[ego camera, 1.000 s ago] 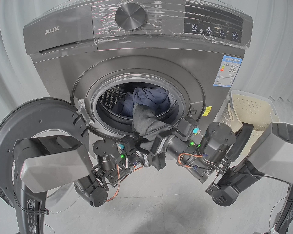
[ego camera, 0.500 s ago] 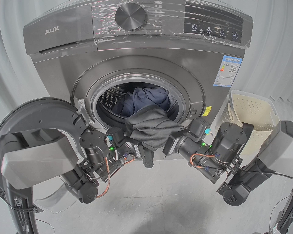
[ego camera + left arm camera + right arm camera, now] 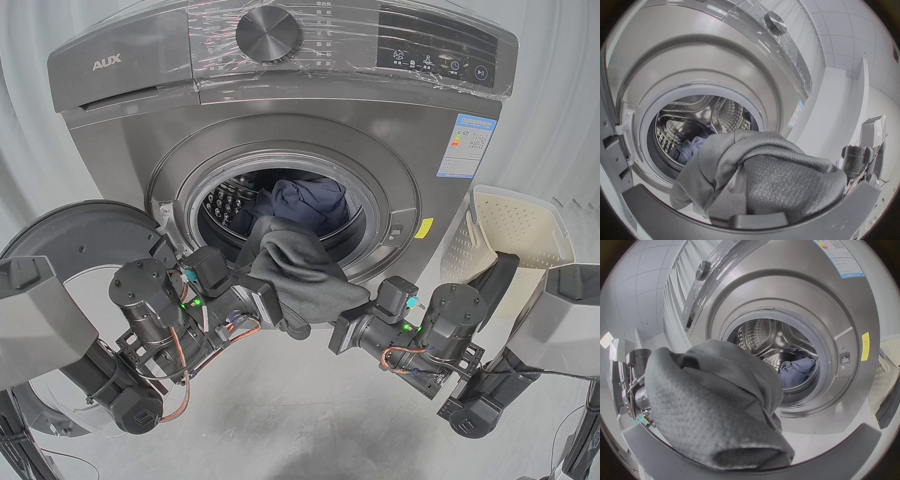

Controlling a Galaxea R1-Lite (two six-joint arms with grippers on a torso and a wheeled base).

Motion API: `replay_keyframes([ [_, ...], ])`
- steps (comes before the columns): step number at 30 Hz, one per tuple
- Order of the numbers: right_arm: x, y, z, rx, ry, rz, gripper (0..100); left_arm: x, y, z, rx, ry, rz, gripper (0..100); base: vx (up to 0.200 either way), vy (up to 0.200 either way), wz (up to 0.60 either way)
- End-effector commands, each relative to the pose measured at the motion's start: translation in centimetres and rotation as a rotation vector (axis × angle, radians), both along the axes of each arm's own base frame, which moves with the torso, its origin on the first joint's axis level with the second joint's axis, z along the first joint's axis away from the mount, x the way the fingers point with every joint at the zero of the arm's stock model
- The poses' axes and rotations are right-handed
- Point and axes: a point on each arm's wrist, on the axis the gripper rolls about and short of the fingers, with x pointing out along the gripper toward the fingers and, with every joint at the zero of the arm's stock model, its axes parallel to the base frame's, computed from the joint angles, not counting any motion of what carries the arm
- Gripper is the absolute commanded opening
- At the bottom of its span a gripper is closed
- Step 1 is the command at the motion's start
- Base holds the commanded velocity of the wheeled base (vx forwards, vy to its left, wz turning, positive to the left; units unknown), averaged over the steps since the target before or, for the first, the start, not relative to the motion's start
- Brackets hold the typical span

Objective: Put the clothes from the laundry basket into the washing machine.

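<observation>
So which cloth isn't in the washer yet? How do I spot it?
Find the big grey washing machine and its round opening. At the opening's bottom edge sits a dark grey cloth. Its neighbours, the blue clothes, lie deeper inside.

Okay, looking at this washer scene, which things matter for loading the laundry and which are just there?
Job: grey garment, blue clothes in the drum, washing machine, its open door, laundry basket.
Just there: energy label, yellow sticker, curtain behind.

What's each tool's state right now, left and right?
Left tool: cannot be told, the grey garment drapes over it.
Right tool: cannot be told, covered by the same garment.
</observation>
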Motion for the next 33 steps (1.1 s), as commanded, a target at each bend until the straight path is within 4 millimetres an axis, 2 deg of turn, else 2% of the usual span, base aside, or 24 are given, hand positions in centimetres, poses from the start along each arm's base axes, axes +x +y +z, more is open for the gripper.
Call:
replay_keyframes([
  [1,-0.3,0.4,-0.7,-0.014,0.009,0.014,100,-0.9,0.5,1.1,-0.018,-0.024,-0.004,0,0.000,0.000,0.00],
  [5,-1.2,-0.2,-0.1,-0.024,0.013,0.022,100,-1.5,1.0,1.1,-0.006,-0.020,0.016,0,0.000,0.000,0.00],
  [9,-5.6,-4.3,-0.6,-0.152,0.058,0.099,100,-3.8,2.4,1.9,-0.017,-0.009,0.060,0,0.000,0.000,0.00],
  [13,-7.5,-6.4,-0.5,-0.172,0.078,0.121,100,-4.1,3.0,1.9,-0.009,-0.004,0.079,0,0.000,0.000,0.00],
  [19,-7.3,-7.3,-0.1,-0.162,0.076,0.081,100,-4.1,3.9,0.9,0.033,0.018,0.099,0,0.000,0.000,0.00],
  [24,-6.2,-8.7,-0.1,-0.157,0.084,0.008,100,-3.7,4.9,-0.7,0.120,0.046,0.151,0,0.000,0.000,0.00],
  [30,-6.0,-9.1,-0.3,-0.161,0.093,-0.006,100,-3.6,4.5,-2.0,0.194,0.050,0.143,0,0.000,0.000,0.00],
  [33,-6.0,-8.9,-0.2,-0.158,0.091,0.000,100,-3.5,4.0,-2.3,0.200,0.054,0.126,0,0.200,0.000,0.00],
])
